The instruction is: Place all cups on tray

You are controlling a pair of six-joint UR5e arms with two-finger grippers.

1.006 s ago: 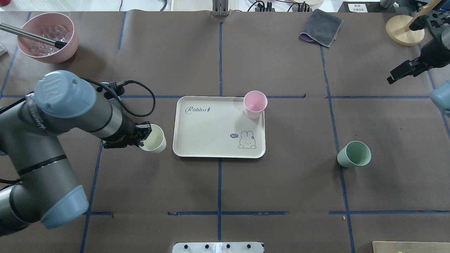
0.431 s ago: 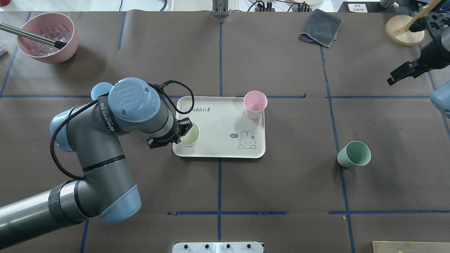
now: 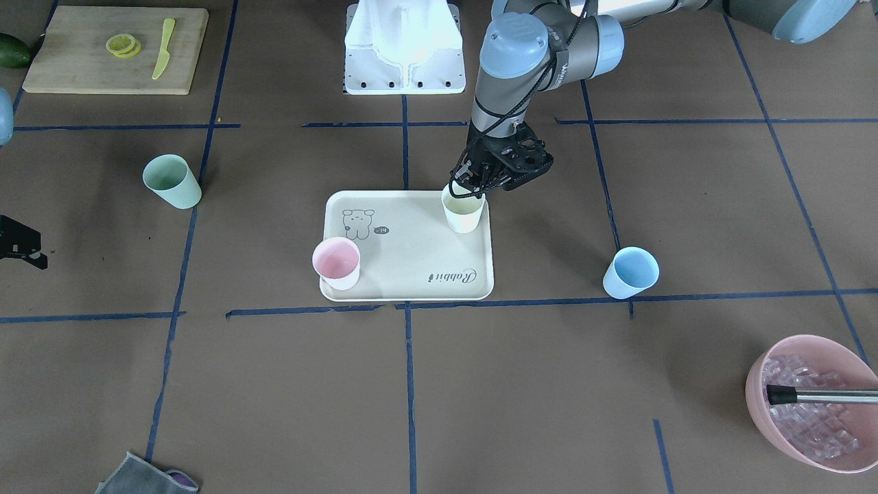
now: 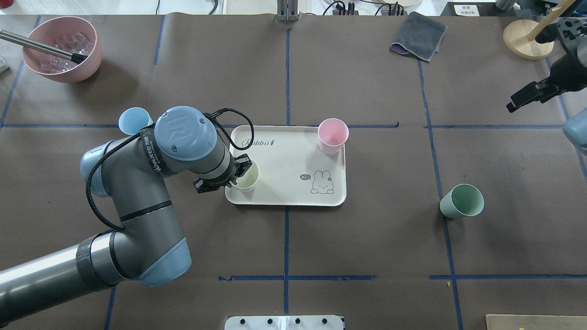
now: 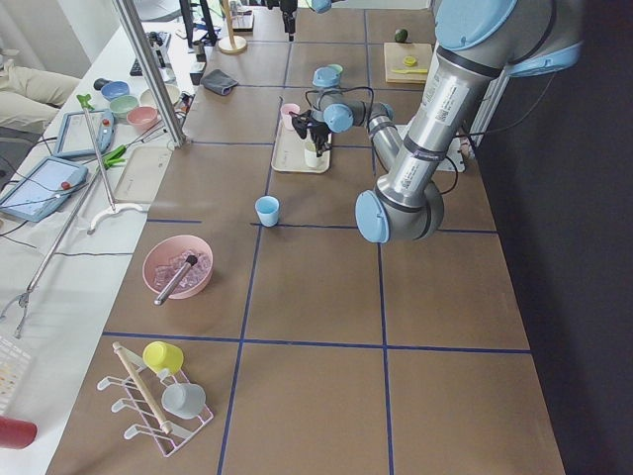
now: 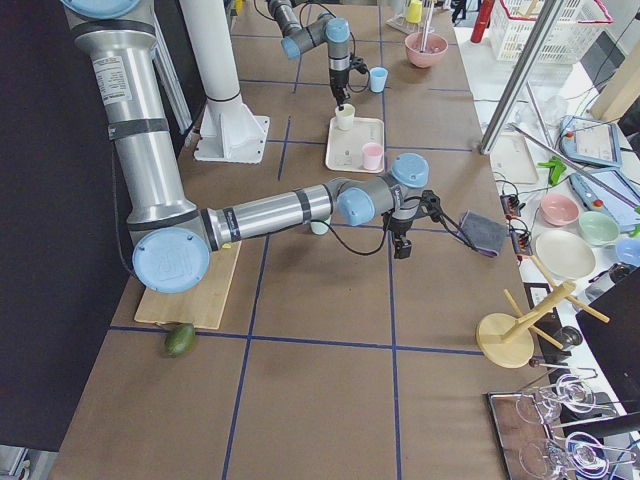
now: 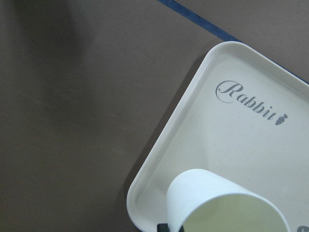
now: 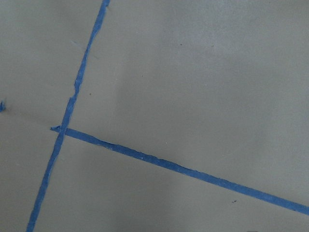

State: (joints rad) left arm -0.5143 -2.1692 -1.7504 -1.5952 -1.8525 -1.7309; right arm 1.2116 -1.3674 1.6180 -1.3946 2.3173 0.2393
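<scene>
Cream cup [image 4: 248, 178] — gripped by left hand [image 4: 238, 175] — now over tray [image 4: 284, 160].

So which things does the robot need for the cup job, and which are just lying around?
For the job: tray, cream cup in the left gripper, pink cup, green cup, blue cup.
Just lying about: bowl, cloth, cutting board, avocado.

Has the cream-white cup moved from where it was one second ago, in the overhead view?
Yes. The cream-white cup went rightward, from the paper left of the tray to over the tray's near-left corner, held by the left claw.
</scene>
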